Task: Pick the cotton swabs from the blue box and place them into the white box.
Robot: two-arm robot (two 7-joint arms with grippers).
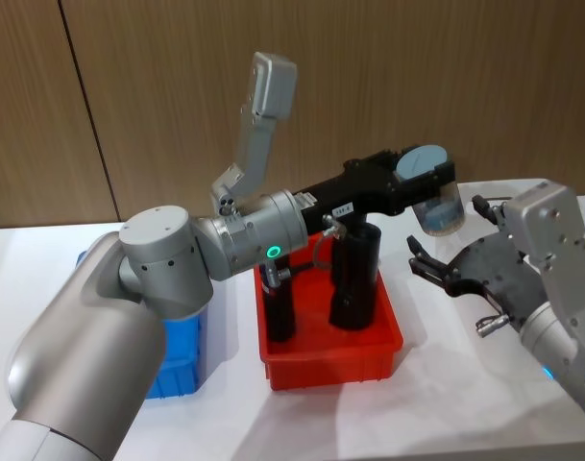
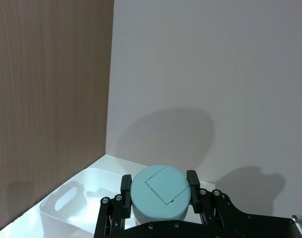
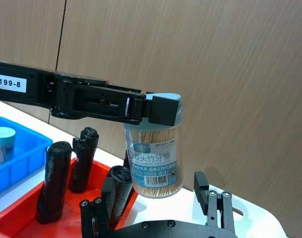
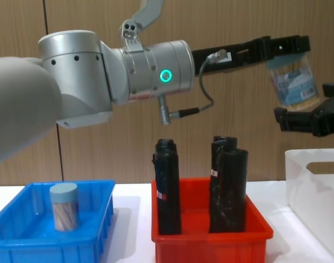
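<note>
My left gripper [image 4: 287, 48] is shut on the lid end of one jar of cotton swabs [image 4: 295, 82], held high in the air past the red bin's right side. In the left wrist view the black fingers [image 2: 192, 181] clamp the pale blue lid [image 2: 158, 193], and the white box [image 2: 66, 208] lies below and to one side. A second jar of cotton swabs [image 4: 63, 205] stands in the blue box [image 4: 24, 241] at the left. My right gripper [image 1: 446, 269] is open, just below and beside the held jar [image 1: 436, 204], not touching it.
A red bin [image 4: 210, 241] with tall black wrapped rolls [image 4: 168, 186] stands between the blue box and the white box [image 4: 315, 181]. A wood-panelled wall runs behind the table.
</note>
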